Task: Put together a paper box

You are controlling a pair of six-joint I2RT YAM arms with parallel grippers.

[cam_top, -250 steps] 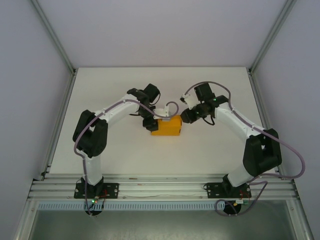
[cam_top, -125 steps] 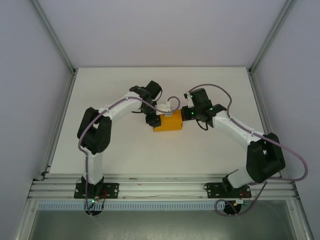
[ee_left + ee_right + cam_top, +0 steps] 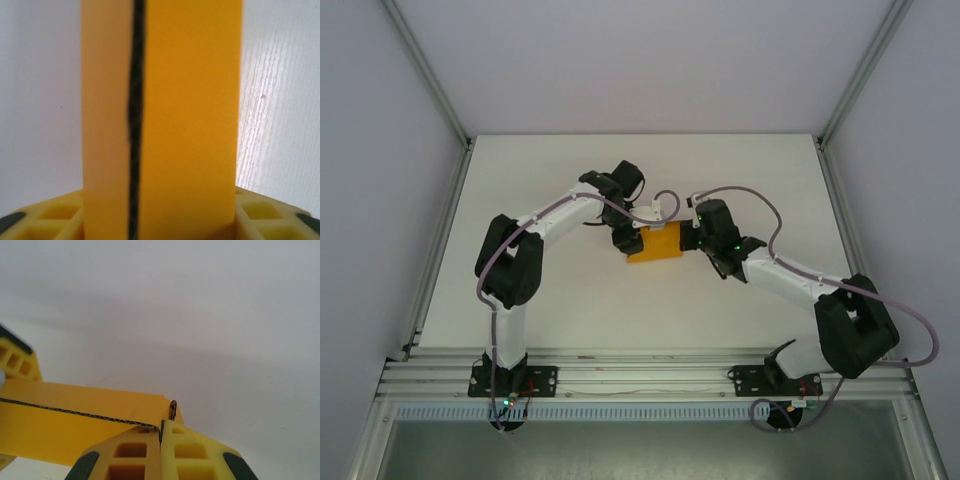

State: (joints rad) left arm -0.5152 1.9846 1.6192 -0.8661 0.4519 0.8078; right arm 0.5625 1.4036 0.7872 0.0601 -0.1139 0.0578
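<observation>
Creasing seems likely if pulls oppose: left tool (image 3: pixel 629 240) clamps paper box (image 3: pixel 658 245) across its whole width, right tool (image 3: pixel 695 240) pinches its opposite edge.

A robotics lab cell: a bare white desk (image 3: pixel 570 310) boxed in by plain pale walls (image 3: pixel 640 60) and aluminium frame posts (image 3: pixel 430 75) at its far corners, two robot arms (image 3: pixel 545 225) bolted to a metal rail (image 3: pixel 640 375) along its near edge.

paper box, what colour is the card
Bright orange-yellow; the paper box shows it best in the left wrist view.
</observation>
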